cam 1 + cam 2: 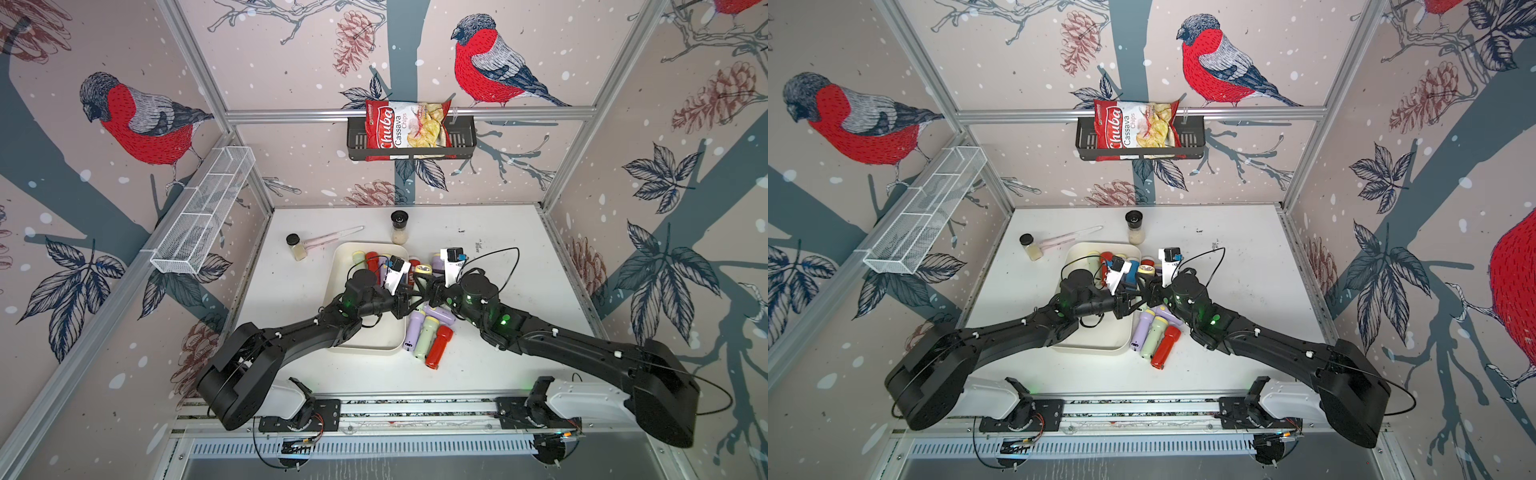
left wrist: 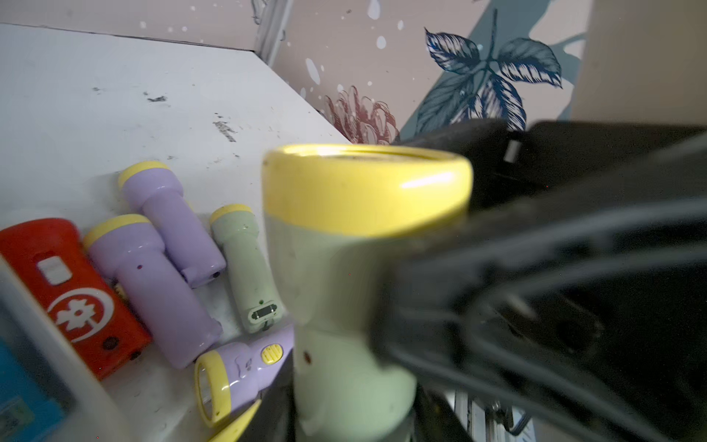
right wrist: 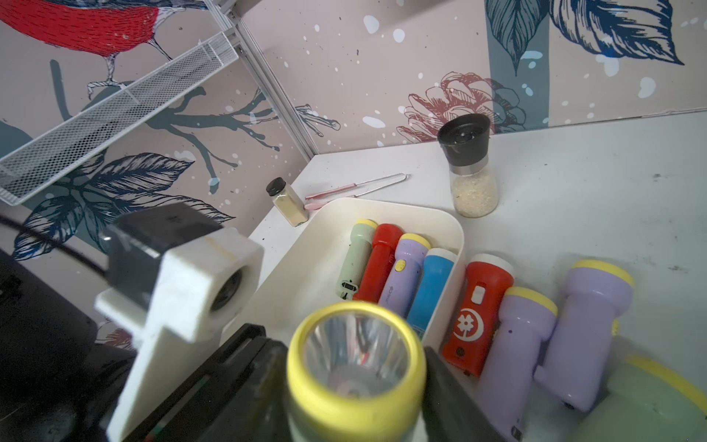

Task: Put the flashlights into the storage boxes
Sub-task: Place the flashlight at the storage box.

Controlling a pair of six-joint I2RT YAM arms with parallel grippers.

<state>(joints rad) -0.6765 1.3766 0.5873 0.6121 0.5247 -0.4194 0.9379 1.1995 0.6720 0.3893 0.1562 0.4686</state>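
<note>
A pale green flashlight [image 2: 344,268] with a yellow head [image 3: 355,367] hangs above the table between both grippers. My left gripper [image 2: 352,421] is shut on its body near the tail. The fingers of my right gripper [image 3: 355,382] stand apart on either side of the head, open. In both top views the two grippers [image 1: 409,296] [image 1: 430,291] meet at the right rim of the cream storage box [image 1: 365,351]. Several flashlights [image 3: 403,271] lie side by side in the box's far end. A red [image 3: 478,306] and two lilac ones [image 3: 589,325] lie just outside it.
More flashlights [image 1: 426,338] lie on the table beside the box's near right corner. Two black-capped jars [image 1: 400,226] [image 1: 296,246] and pink tweezers [image 1: 332,237] sit behind the box. A wire mesh basket [image 1: 203,212] hangs on the left wall, a black basket [image 1: 461,139] with a chips bag on the back wall.
</note>
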